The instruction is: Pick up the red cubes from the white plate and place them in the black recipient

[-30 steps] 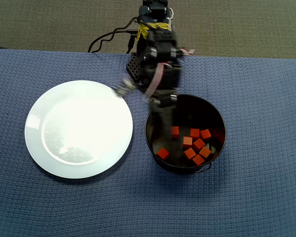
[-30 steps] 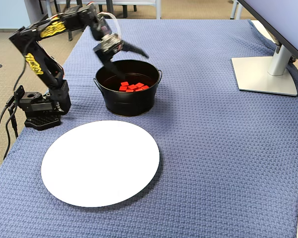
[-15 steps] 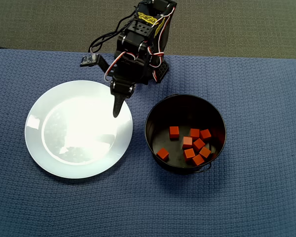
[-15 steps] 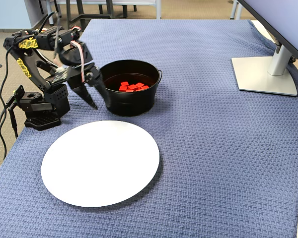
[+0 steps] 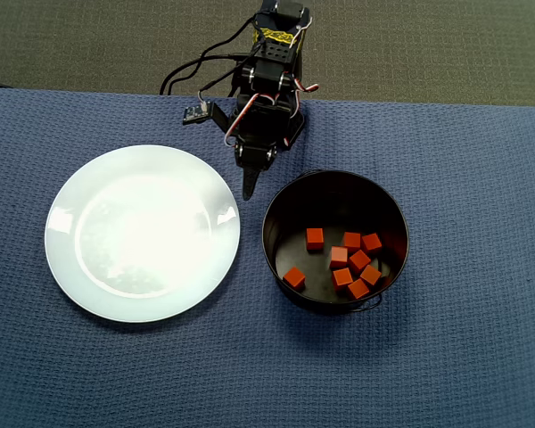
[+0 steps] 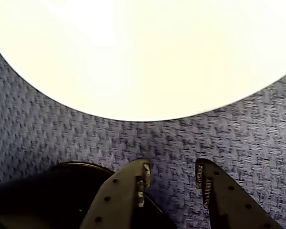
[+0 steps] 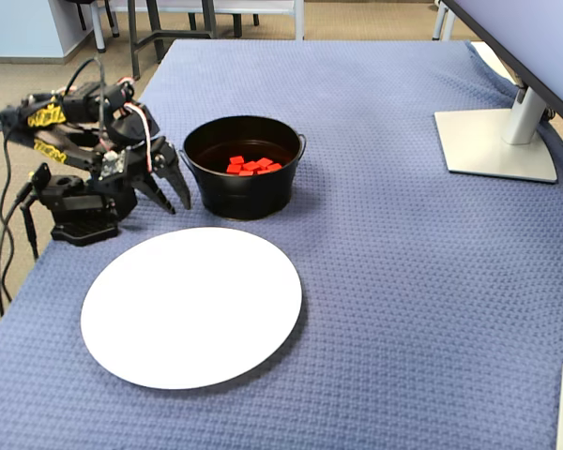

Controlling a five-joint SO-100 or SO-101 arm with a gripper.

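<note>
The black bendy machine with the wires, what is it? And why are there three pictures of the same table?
It is a small robot arm, and its gripper is like a hand with two fingers. Right now the fingers are a little apart and hold nothing. Three cameras watch at once: one looks straight down from above, one stands beside the table, and one rides on the arm, so you see its own fingers at the bottom. On the blue cloth lie a white plate, which is empty, and a black pot. Little red cubes sit inside the pot; I count nine from above. In the side view, a grey stand is at the far right.
</note>
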